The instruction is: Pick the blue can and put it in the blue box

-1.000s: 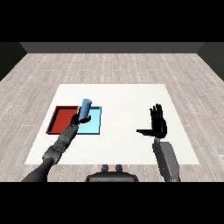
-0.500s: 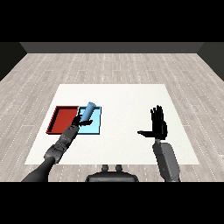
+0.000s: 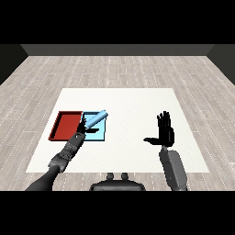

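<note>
Since the earlier frames, the blue can point(image 3: 96, 119) has tipped from near upright to a strong slant, upper end pointing right and away, and it now lies low over the light blue tray point(image 3: 97, 134). Left hand point(image 3: 81, 132), at the end of its grey forearm point(image 3: 65, 153), sits at the can's lower end, fingers open. Red tray point(image 3: 67, 125) adjoins the blue tray on its left side. Both trays rest on the white table point(image 3: 133, 105), surrounded by pale wood-plank flooring point(image 3: 119, 69). Right hand point(image 3: 165, 131) is raised well apart, fingers straight and spread, thumb out, unchanged.
</note>
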You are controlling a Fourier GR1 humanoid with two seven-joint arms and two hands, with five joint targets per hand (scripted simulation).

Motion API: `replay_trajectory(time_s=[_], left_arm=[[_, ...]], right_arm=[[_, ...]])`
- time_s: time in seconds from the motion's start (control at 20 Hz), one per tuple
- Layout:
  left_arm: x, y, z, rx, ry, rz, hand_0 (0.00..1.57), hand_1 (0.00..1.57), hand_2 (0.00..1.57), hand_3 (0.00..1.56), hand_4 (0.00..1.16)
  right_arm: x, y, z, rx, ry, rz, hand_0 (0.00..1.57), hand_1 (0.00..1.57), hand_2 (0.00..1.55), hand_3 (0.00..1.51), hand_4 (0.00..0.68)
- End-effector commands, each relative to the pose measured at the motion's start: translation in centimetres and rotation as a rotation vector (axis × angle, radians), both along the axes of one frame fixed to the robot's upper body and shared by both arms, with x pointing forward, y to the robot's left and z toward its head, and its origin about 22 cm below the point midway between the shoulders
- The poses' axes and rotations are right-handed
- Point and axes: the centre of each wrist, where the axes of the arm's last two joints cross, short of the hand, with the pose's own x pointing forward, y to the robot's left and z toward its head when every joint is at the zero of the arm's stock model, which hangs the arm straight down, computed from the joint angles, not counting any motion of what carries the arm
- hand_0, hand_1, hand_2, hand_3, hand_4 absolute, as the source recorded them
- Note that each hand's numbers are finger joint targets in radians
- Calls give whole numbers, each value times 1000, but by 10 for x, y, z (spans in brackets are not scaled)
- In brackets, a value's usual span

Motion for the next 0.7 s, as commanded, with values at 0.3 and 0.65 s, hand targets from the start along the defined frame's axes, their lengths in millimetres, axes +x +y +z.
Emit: replay_trajectory(time_s=[0.3, 0.65], left_arm=[[15, -4, 33, -131, -661, -83, 0, 0, 0, 0, 0], [-26, -27, 21, -303, -898, -289, 0, 0, 0, 0, 0]], right_arm=[[-5, -6, 5, -1, 9, 27, 0, 0, 0, 0, 0], [3, -2, 12, -48, 41, 19, 0, 0, 0, 0, 0]])
